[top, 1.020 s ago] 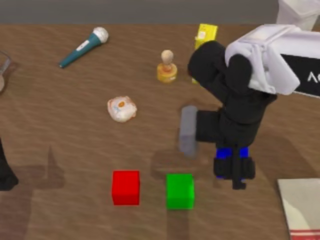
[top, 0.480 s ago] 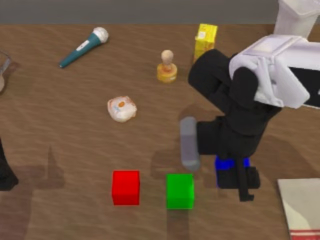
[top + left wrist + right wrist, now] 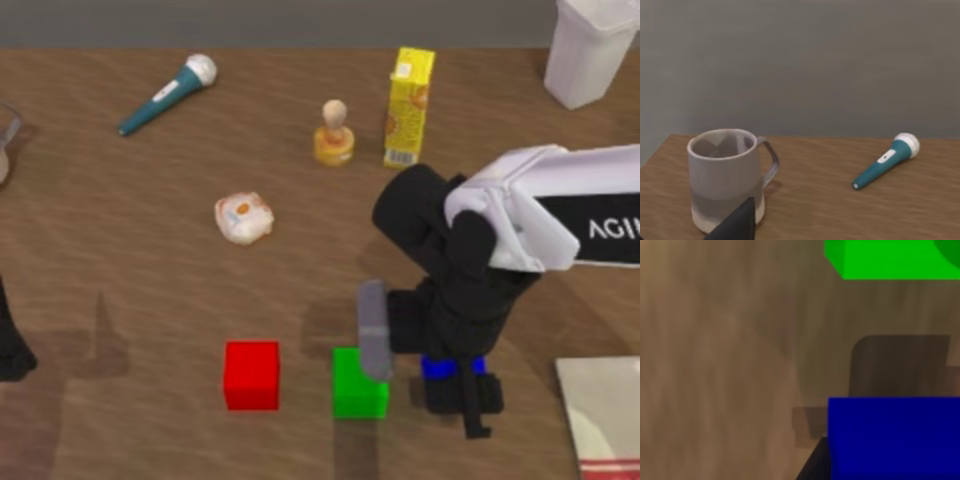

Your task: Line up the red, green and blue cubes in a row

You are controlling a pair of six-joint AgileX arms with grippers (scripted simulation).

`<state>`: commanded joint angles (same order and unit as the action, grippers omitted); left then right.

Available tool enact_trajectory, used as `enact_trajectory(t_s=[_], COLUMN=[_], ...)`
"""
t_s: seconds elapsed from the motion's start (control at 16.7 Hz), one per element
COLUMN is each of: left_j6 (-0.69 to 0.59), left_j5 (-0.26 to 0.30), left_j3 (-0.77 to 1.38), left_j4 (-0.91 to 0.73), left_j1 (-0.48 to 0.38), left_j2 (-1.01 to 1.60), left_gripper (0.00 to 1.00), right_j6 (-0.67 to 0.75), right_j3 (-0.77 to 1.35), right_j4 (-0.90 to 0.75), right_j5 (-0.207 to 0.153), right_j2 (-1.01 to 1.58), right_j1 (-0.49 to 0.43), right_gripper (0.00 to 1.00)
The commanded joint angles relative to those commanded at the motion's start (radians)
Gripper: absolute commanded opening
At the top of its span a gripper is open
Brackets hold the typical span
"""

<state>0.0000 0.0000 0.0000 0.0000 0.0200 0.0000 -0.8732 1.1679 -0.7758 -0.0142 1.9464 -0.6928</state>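
The right gripper (image 3: 455, 385) is low over the near part of the counter (image 3: 130, 250), just right of the green cube (image 3: 358, 385), and its fingers seem closed on the blue cube (image 3: 452, 366), though the arm hides most of the grasp from above. In the right wrist view the blue cube (image 3: 895, 437) casts a shadow on the wood between it and the green cube (image 3: 890, 259), so I judge it is not yet resting on the counter. The red cube (image 3: 251, 375) sits left of the green one with a gap between them, and both lie on one line. The main risk is that the blue cube comes down too close and pushes the green cube out of the row, or lands a little far or near of the line, because the arm covers the spot. A tilted release could also make it tip. To the right, a white sheet (image 3: 605, 415) lies at the near right corner, so free room there is limited; the yellow carton (image 3: 409, 108) and the small figure (image 3: 334, 133) stand well apart at the far side. The left arm is parked at the left edge near a mug (image 3: 727, 177) and a microphone (image 3: 886, 160); I cannot tell the state of its fingers.
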Motion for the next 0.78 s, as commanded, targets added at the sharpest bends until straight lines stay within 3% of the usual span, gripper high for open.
enact_trajectory(t_s=[0.18,0.78], left_j6=[0.0,0.0], left_j5=[0.0,0.0], left_j3=[0.0,0.0], left_j4=[0.0,0.0], left_j1=[0.0,0.0], left_j2=[0.0,0.0], left_gripper=[1.0,1.0], right_j6=[0.0,0.0], right_j3=[-0.001,-0.001], right_j4=[0.001,0.001], right_j5=[0.0,0.0], right_j2=[0.0,0.0], right_j1=[0.0,0.0], right_gripper=[0.0,0.75])
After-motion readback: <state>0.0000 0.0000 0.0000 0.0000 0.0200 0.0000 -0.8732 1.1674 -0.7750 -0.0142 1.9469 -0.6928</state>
